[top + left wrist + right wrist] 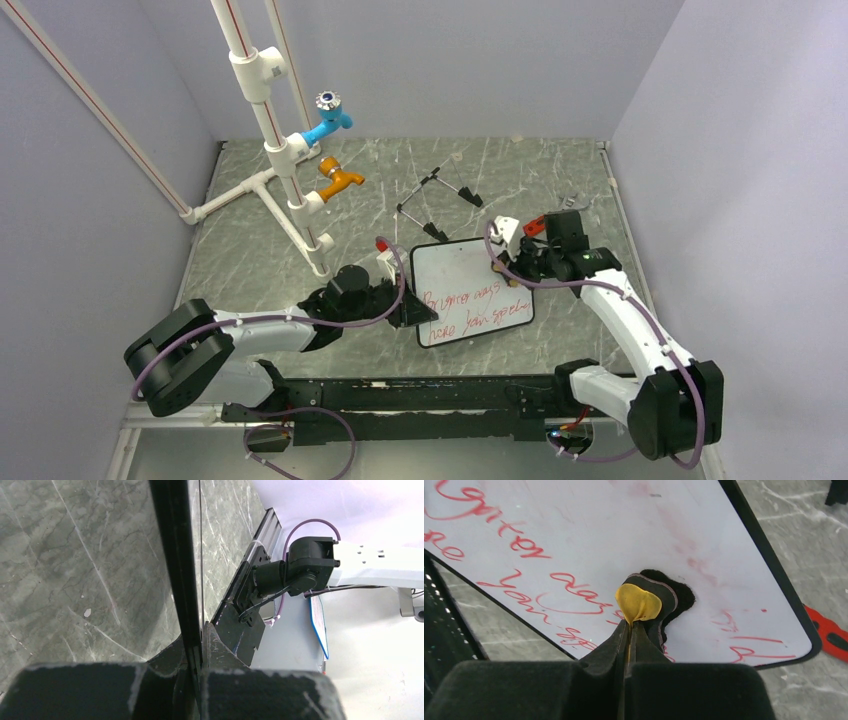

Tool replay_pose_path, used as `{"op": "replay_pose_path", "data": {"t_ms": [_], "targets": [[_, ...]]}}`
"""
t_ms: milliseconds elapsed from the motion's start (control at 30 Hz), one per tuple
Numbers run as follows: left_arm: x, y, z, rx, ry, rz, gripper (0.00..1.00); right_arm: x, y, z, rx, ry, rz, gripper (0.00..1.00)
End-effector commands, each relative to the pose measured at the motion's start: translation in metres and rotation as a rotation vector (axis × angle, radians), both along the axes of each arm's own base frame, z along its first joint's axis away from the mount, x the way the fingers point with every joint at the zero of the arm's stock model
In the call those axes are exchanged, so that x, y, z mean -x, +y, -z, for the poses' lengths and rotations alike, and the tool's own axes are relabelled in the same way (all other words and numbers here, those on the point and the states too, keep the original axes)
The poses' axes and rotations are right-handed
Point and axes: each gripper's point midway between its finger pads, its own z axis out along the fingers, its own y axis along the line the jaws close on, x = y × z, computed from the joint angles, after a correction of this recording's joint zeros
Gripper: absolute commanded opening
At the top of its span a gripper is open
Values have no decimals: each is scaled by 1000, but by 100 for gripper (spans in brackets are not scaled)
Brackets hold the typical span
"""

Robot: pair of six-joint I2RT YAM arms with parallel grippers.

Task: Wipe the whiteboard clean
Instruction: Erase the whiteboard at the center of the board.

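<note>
A grey marbled table (250, 260) boxed in by pale lilac walls carries the job, and the whiteboard (465, 275) sits at its middle between the two arms, canted rather than square to them. The left claw (195, 645) is clenched on the board's thin black frame, edge-on between its fingers. The right claw (630, 625) is clenched on a yellow-and-black eraser (639, 602), whose dark felt face presses on the white surface just ahead of the fingertips. Beyond that claw and to its right runs a faint pink smear (684, 545), which suggests that patch has been wiped. To its left, and close around the pad, the red writing (524, 550) is crisp and untouched (two lines of it, by the overhead view). The step in hand looks like wiping, with most of the text yet to go. To do it well, keep the felt flat, not on one corner, and sweep leftward from the claw in overlapping strokes along each line. Press only as hard as the left grip can brace, since a shove could pivot the board, and go back over the smear at the end.
</note>
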Motion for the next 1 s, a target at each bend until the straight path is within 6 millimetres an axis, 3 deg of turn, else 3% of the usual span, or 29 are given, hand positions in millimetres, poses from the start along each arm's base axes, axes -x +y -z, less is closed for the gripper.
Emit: {"op": "replay_pose_path", "data": {"t_ms": [0,100,167,267,333,433,600,700,833,900,967], "targets": [[9,-11,-49,147,-176,98,0,-16,22,-27,-103,-28,-9,0],[9,-11,-49,146,-175,97,0,-53,0,-39,-112,-70,162,0],[9,-10,-49,147,-176,97,0,-68,-18,-36,-79,-76,243,0],[10,-10,-50,148,-178,99,0,-74,-44,-22,-25,-58,312,0],[10,-10,-50,148,-180,100,0,-67,-52,-9,18,-43,307,0],[11,-10,-50,151,-182,103,0,-44,-47,9,33,9,224,0],[11,-10,-49,152,-182,101,0,-4,-6,9,-35,55,-14,0],[10,-10,-49,150,-178,99,0,-18,6,-14,-91,4,2,0],[10,-11,-49,151,-174,101,0,-63,-4,-44,-125,-72,168,0],[11,-10,-49,152,-172,101,0,-80,-16,-45,-97,-79,249,0],[11,-10,-48,153,-173,100,0,-84,-32,-31,-52,-56,303,0]]}}
